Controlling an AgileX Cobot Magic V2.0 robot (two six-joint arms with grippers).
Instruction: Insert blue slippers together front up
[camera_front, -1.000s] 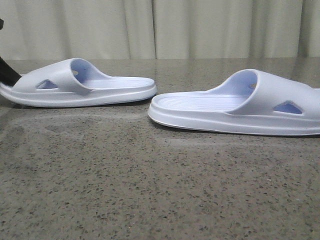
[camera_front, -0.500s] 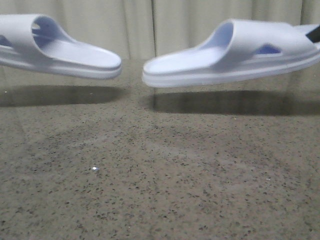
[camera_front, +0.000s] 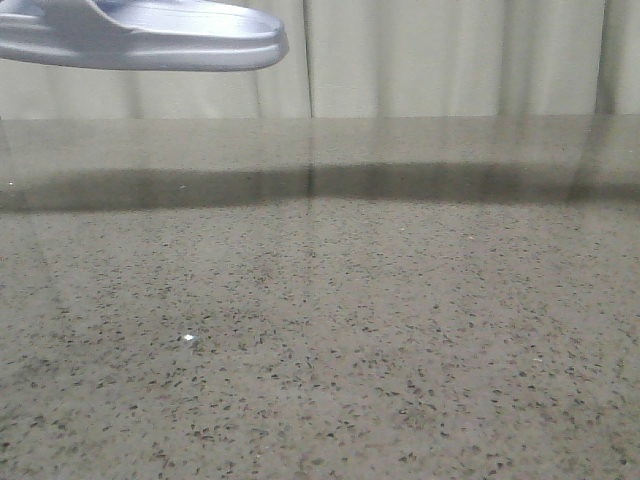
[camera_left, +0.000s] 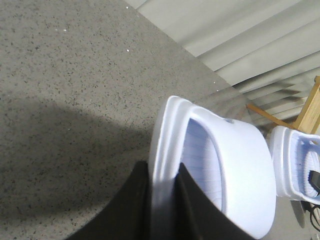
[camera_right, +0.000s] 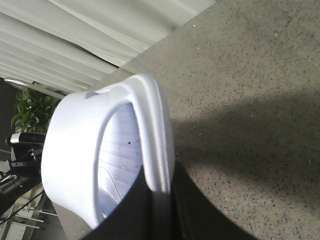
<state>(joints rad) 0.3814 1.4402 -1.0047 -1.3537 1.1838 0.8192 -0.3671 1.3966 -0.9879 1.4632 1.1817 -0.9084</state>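
In the front view only one blue slipper (camera_front: 150, 40) shows, high at the top left above the table, seen from the side. In the left wrist view my left gripper (camera_left: 163, 169) is shut on the sole edge of this slipper (camera_left: 240, 165), which hangs well above the table. The second blue slipper (camera_left: 295, 165) shows beyond it in the same view. In the right wrist view my right gripper (camera_right: 160, 169) is shut on the sole edge of that second slipper (camera_right: 75, 150), also in the air. Neither gripper shows in the front view.
The speckled grey stone table (camera_front: 320, 330) carries long dark shadows of the lifted slippers. Pale curtains (camera_front: 450, 55) hang behind it. A wooden frame (camera_left: 307, 107) stands past the table's edge, and a green plant (camera_right: 30, 112) stands off the table.
Both slippers have gone from lying on the table to hanging in the air. The left one has risen to the top left of the front view; the right one has left that view.
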